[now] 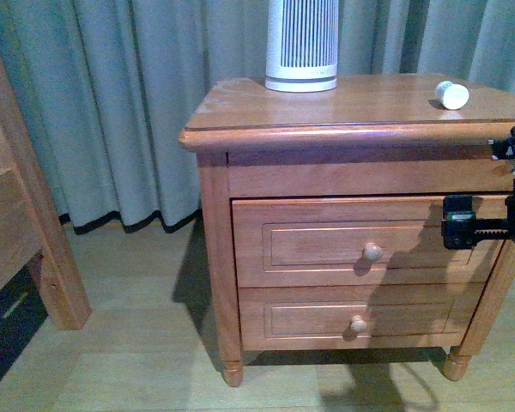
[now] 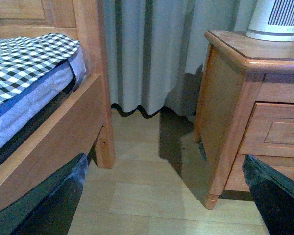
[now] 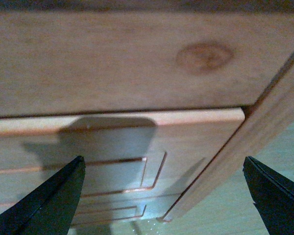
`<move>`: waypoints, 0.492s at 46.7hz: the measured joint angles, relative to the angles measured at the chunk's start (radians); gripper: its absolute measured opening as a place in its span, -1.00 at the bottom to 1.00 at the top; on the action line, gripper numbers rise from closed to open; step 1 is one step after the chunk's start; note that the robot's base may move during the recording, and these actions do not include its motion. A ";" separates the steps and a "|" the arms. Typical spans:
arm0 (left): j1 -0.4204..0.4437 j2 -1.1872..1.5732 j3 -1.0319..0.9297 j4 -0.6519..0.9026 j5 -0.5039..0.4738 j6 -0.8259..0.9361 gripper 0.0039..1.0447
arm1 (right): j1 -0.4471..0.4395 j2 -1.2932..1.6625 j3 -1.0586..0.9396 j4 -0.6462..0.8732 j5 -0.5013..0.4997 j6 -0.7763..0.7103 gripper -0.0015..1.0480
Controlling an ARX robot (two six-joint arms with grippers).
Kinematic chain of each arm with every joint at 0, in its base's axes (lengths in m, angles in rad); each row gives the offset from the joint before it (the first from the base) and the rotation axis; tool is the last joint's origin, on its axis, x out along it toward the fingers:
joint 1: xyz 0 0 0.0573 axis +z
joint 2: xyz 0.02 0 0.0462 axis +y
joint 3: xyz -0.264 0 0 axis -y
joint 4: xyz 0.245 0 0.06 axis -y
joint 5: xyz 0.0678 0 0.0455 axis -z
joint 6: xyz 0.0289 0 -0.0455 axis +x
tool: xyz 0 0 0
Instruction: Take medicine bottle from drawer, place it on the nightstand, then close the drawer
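The medicine bottle point(image 1: 451, 94) lies on the nightstand point(image 1: 343, 116), and the drawer point(image 1: 360, 242) is closed. The right gripper point(image 3: 161, 196) faces the drawer front with jaws spread wide, holding nothing. The left gripper point(image 2: 166, 196) is likewise open.

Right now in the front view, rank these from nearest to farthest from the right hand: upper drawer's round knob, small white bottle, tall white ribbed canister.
1. Upper drawer's round wooden knob, left of the right hand.
2. Small white bottle, above on the nightstand top.
3. Tall white ribbed canister, back left.

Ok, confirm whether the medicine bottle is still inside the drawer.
No, the medicine bottle lies on the nightstand top, near its right edge.
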 joint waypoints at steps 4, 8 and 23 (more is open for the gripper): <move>0.000 0.000 0.000 0.000 0.000 0.000 0.88 | 0.010 -0.062 -0.090 0.008 0.000 0.033 0.87; 0.000 0.000 0.000 0.000 0.000 0.000 0.88 | 0.017 -0.204 -0.226 0.001 0.001 0.056 0.87; 0.000 0.000 0.000 0.000 0.000 0.000 0.88 | -0.113 -1.096 -0.762 -0.257 -0.205 0.123 0.87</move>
